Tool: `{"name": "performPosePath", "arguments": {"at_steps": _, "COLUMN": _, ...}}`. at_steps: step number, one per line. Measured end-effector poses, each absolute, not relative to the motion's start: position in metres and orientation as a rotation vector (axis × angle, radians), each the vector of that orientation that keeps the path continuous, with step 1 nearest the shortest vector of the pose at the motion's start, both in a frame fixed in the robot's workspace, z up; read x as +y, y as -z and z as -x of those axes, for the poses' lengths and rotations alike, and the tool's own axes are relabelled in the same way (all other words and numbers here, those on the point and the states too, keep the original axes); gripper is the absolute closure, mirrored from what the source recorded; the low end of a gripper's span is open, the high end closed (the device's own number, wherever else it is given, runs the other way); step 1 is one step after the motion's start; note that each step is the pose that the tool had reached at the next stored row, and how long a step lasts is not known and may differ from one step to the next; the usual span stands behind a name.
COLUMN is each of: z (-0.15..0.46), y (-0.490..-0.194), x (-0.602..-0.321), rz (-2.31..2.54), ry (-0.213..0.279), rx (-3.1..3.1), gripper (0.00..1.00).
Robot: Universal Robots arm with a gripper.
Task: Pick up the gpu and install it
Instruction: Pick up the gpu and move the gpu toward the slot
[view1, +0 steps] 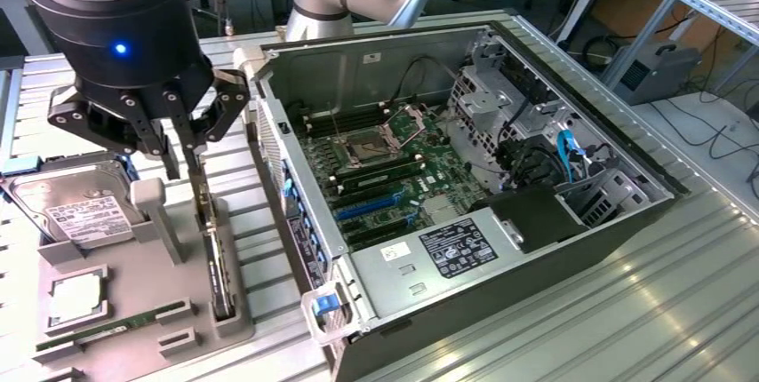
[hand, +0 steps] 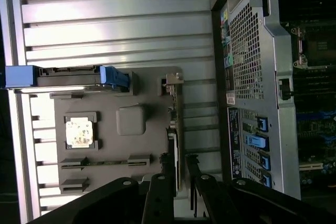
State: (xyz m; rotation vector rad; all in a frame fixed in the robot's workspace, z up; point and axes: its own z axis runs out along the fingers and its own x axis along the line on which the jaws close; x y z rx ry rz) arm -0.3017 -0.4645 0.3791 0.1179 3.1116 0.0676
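The gpu [view1: 216, 262] stands on edge in a slot of the grey holder tray [view1: 142, 311], a thin dark card running toward the exterior view's bottom. In the wrist view the gpu [hand: 177, 129] shows edge-on, with its silver bracket [hand: 172, 80] at the far end. My gripper [view1: 184, 164] hangs just above the card's far end, open. In the wrist view the gripper [hand: 177, 177] has one finger on each side of the card's edge. I cannot tell whether the pads touch it.
The open computer case [view1: 392, 62] lies at the exterior view's right of the tray, with blue expansion slots [view1: 368, 209] on its motherboard. The tray also holds a hard drive [view1: 77, 209], a CPU [view1: 74, 298] and a RAM stick [view1: 113, 324]. The case's back panel [hand: 247, 77] is close beside the card.
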Motion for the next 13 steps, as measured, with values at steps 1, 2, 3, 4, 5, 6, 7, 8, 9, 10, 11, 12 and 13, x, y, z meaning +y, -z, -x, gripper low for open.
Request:
{"name": "performPosePath", "arguments": {"at_steps": 1, "z": 0.302, "y": -0.378, "x": -0.468, "rz": -0.118, "ry": -0.068, "rx": 3.111, "gripper": 0.76}}
{"name": "performPosePath", "arguments": {"at_steps": 2, "z": 0.302, "y": -0.377, "x": -0.470, "rz": -0.118, "ry": -0.068, "rx": 3.112, "gripper": 0.76}}
{"name": "performPosePath", "arguments": {"at_steps": 3, "z": 0.302, "y": -0.376, "x": -0.472, "rz": -0.118, "ry": -0.068, "rx": 3.112, "gripper": 0.76}}
{"name": "performPosePath", "arguments": {"at_steps": 4, "z": 0.302, "y": -0.375, "x": -0.474, "rz": -0.118, "ry": -0.068, "rx": 3.112, "gripper": 0.76}}
{"name": "performPosePath", "arguments": {"at_steps": 5, "z": 0.302, "y": -0.374, "x": -0.475, "rz": -0.118, "ry": -0.068, "rx": 3.112, "gripper": 0.76}}
{"name": "performPosePath", "arguments": {"at_steps": 6, "z": 0.302, "y": -0.372, "x": -0.476, "rz": -0.118, "ry": -0.068, "rx": 3.111, "gripper": 0.76}}
{"name": "performPosePath", "arguments": {"at_steps": 7, "z": 0.302, "y": -0.369, "x": -0.477, "rz": -0.118, "ry": -0.068, "rx": 3.111, "gripper": 0.76}}
{"name": "performPosePath", "arguments": {"at_steps": 8, "z": 0.302, "y": -0.364, "x": -0.478, "rz": -0.118, "ry": -0.068, "rx": 3.111, "gripper": 0.76}}
{"name": "performPosePath", "arguments": {"at_steps": 9, "z": 0.302, "y": -0.360, "x": -0.478, "rz": -0.118, "ry": -0.068, "rx": 3.111, "gripper": 0.76}}
{"name": "performPosePath", "arguments": {"at_steps": 10, "z": 0.302, "y": -0.360, "x": -0.478, "rz": -0.118, "ry": -0.067, "rx": 3.112, "gripper": 0.76}}
{"name": "performPosePath", "arguments": {"at_steps": 11, "z": 0.302, "y": -0.360, "x": -0.478, "rz": -0.118, "ry": -0.067, "rx": 3.112, "gripper": 0.76}}
{"name": "performPosePath", "arguments": {"at_steps": 12, "z": 0.302, "y": -0.359, "x": -0.478, "rz": -0.118, "ry": -0.068, "rx": 3.112, "gripper": 0.76}}
{"name": "performPosePath", "arguments": {"at_steps": 13, "z": 0.302, "y": -0.359, "x": -0.478, "rz": -0.118, "ry": -0.068, "rx": 3.112, "gripper": 0.76}}
